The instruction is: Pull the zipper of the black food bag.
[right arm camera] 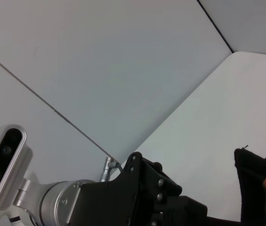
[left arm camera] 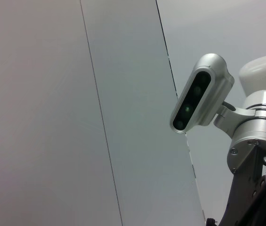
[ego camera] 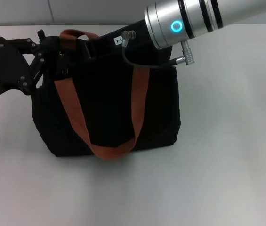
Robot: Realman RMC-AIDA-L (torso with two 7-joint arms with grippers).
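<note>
The black food bag (ego camera: 105, 106) stands upright in the middle of the white table, one rust-brown strap (ego camera: 72, 109) hanging down its front and the other up at its top edge. My left gripper (ego camera: 52, 55) is against the bag's upper left corner. My right gripper (ego camera: 98, 45) reaches in from the upper right along the bag's top edge, and its tips are hidden behind a strap. The zipper pull tab is hidden. The right wrist view shows one corner of the bag (right arm camera: 255, 172) and the left gripper's black body (right arm camera: 151, 193).
The white table (ego camera: 227, 150) spreads around the bag, with a grey wall behind it. The right arm's silver wrist (ego camera: 184, 21), with its cable, hangs over the bag's top right. The left wrist view shows the wall and the right arm's wrist camera (left arm camera: 199, 100).
</note>
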